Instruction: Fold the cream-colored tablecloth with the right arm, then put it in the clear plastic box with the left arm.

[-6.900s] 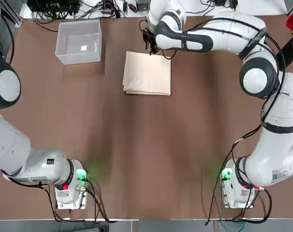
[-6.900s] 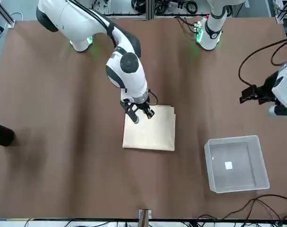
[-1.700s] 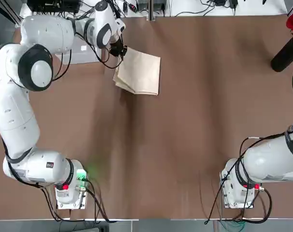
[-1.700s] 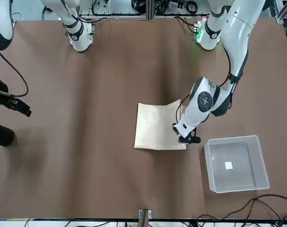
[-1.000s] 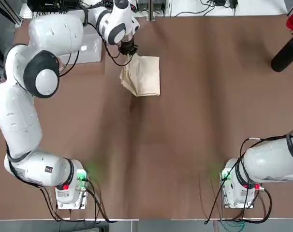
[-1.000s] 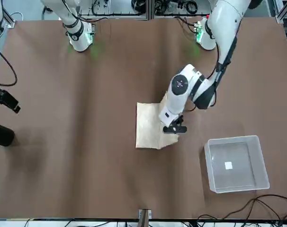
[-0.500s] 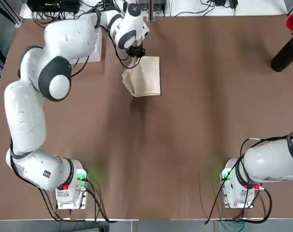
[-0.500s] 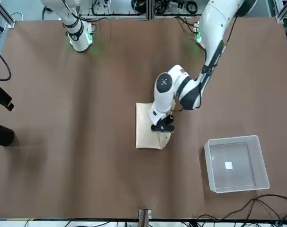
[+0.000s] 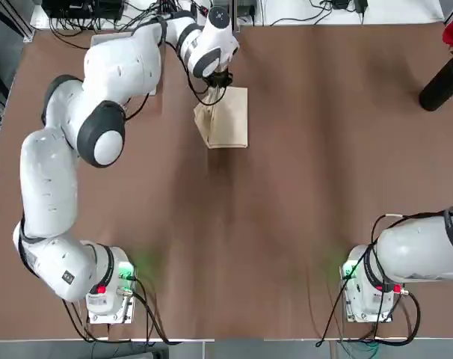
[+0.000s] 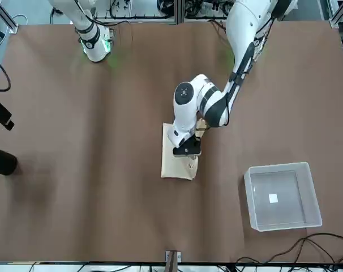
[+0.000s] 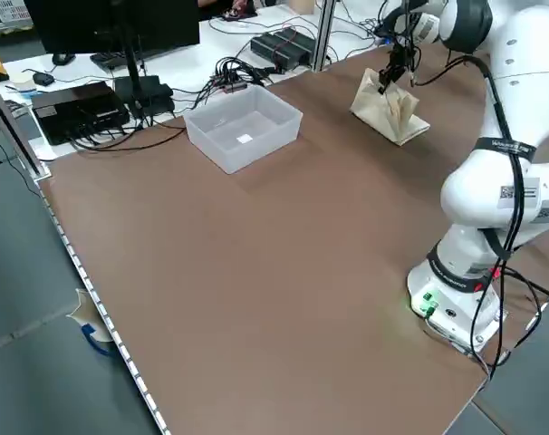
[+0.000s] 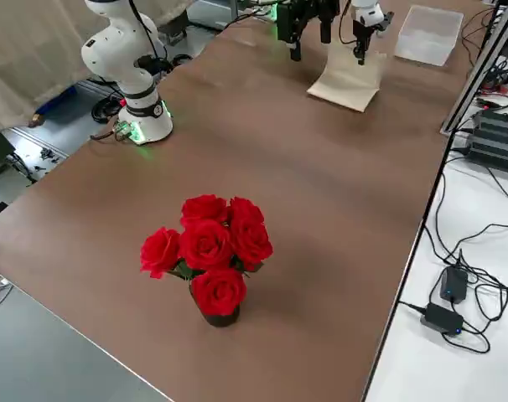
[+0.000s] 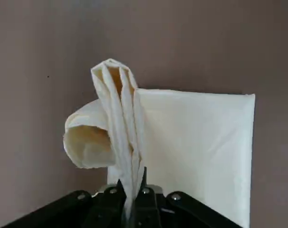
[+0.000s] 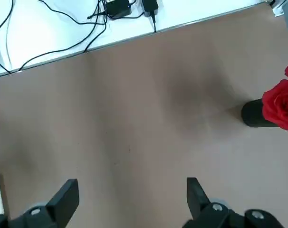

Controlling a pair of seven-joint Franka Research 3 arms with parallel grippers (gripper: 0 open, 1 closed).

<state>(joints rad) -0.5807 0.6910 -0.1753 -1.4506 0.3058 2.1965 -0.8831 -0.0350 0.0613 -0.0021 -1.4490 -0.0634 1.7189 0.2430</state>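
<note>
The left gripper [image 10: 186, 152] pinches a lifted edge of the cream-colored tablecloth [image 10: 177, 164], which lies folded on the table [image 10: 103, 198] well apart from the clear plastic box [image 10: 283, 195] with its small, unreadable white label [image 10: 273, 198], while the right gripper [image 14: 129, 199] hangs spread open beyond the roses [image 12: 208, 251].

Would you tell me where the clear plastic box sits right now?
In the front view, the clear plastic box stands on the table near the lower right corner, apart from the cream tablecloth to its left.
</note>
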